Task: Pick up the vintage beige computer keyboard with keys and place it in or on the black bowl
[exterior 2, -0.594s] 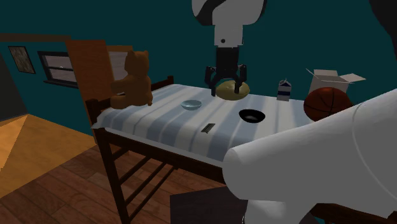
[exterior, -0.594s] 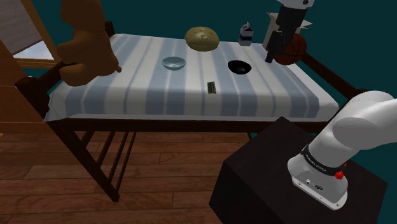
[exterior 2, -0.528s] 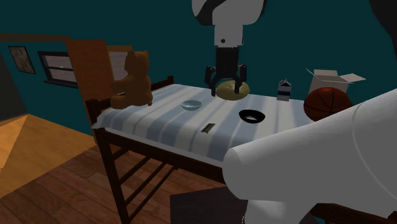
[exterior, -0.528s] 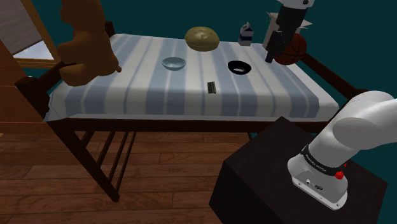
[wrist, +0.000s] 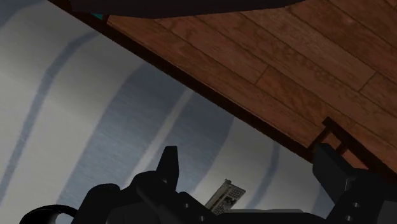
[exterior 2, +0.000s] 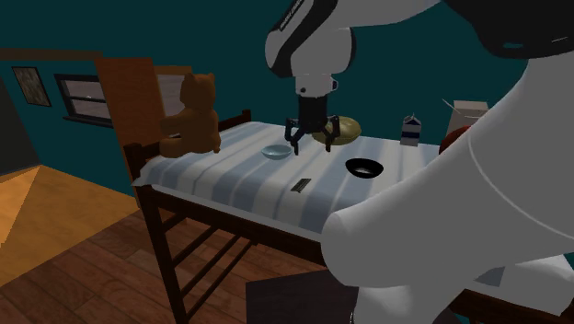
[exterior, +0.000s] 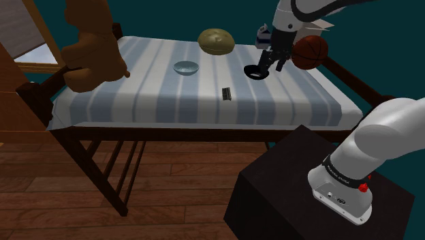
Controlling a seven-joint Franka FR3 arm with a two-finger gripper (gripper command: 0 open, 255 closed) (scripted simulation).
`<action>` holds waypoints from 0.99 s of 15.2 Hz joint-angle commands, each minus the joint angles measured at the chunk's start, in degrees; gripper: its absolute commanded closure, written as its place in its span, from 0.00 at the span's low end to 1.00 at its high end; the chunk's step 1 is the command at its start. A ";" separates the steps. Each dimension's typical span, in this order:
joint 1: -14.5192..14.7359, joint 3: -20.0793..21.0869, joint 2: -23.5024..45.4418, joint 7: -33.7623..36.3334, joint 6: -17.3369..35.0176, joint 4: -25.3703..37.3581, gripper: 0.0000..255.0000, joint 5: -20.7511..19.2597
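while hand (exterior: 270, 66) hangs released over bed (exterior: 136, 102), keyboard (exterior: 226, 94) lies on it, apart from black bowl (exterior: 249, 71).

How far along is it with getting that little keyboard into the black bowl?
Nothing looks finished: the keyboard lies on the striped bed, apart from the black bowl. In hand: the pincer hangs open above the bed, holding nothing. Left: grasping, lifting, and carrying it to the bowl.
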 commanded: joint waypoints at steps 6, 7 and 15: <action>-3.17 4.42 15.18 11.68 12.96 3.73 0.00 -2.56; -3.69 4.93 17.43 13.45 14.55 4.51 0.00 -3.31; -6.29 6.41 35.83 28.97 23.90 13.78 0.00 -12.47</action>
